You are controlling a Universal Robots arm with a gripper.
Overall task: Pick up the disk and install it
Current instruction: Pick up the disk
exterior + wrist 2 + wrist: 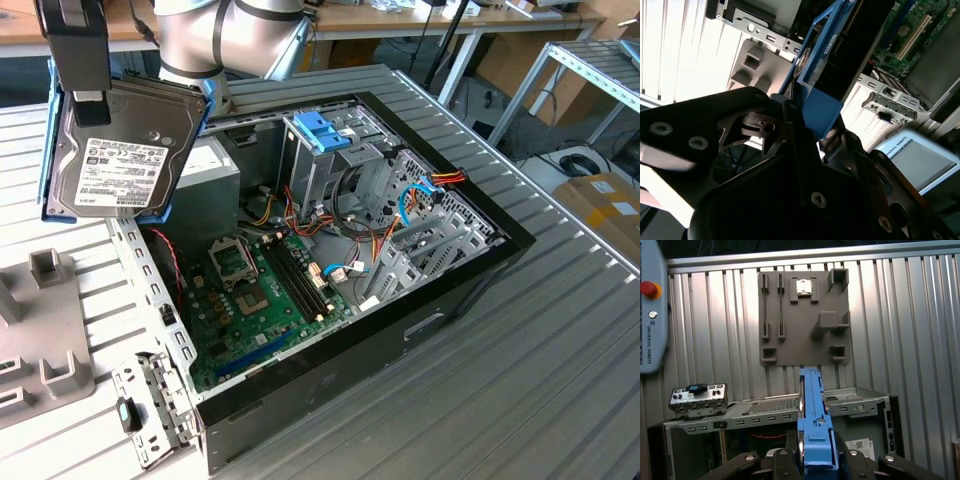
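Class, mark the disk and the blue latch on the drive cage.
the disk (pixel 125 165), exterior view, on its white label.
blue latch (pixel 318 130), exterior view, on its top face.

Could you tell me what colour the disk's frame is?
Blue frame, clearest in the first wrist view.

Ribbed metal table (pixel 540 400) with an open black computer case (pixel 400 345) lying on it, side panel off. Inside: green motherboard (pixel 255 300), grey power supply box (pixel 215 172) in one corner, metal drive cage (pixel 330 175) topped by a blue latch (pixel 322 130). Loose perforated bracket (pixel 150 405) just beside a corner of the case. Grey fixture plate (pixel 802 315) flat on the table — a small pale square sits in one slot, possibly a chip.
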